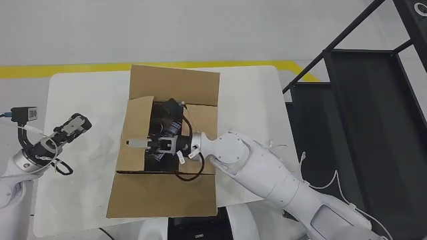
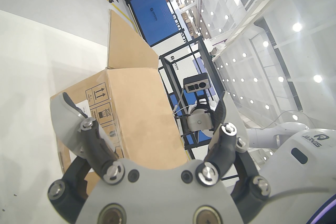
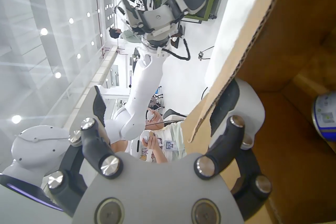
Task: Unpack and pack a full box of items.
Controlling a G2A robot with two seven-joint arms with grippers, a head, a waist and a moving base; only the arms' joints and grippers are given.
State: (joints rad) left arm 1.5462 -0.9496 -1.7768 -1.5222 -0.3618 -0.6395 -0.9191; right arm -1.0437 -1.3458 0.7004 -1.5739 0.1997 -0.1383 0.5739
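Cardboard box (image 1: 167, 87) sits open in the middle of the white table (image 1: 80, 93), the near and far flaps folded outward and the side ones leaning in over the opening. The near and far flaps lie flat and the side ones stand up a bit. Dark items (image 1: 170, 117) fill the hollow, too jumbled to tell apart from above.

From the near right corner, the right arm reaches across the box, and the right gripper (image 1: 152, 145) is low over the opening, by the flap on the robot's left side. In its wrist view the right gripper (image 3: 168, 96) has its fingers spread wide with the raw corrugated edge of the box (image 3: 288, 25) running between them. One finger (image 3: 236, 96) is on the inner side of the flap and the other is outside. I can't tell whether either finger actually touches the cardboard, and nothing is pinched. Deeper inside the box, a blue and white can (image 3: 324, 114) shows against the brown wall.

Over at the table's left edge, the left gripper (image 1: 75, 125) is well apart from the box and points toward it. In its own view the left gripper (image 2: 143, 101) also has its fingers apart with nothing between them, and the box (image 2: 141, 109) stands beyond them with one flap raised.

Behind the table a yellow line (image 1: 67, 70) runs along the floor, and a black rack (image 1: 360, 107) stands off to the right
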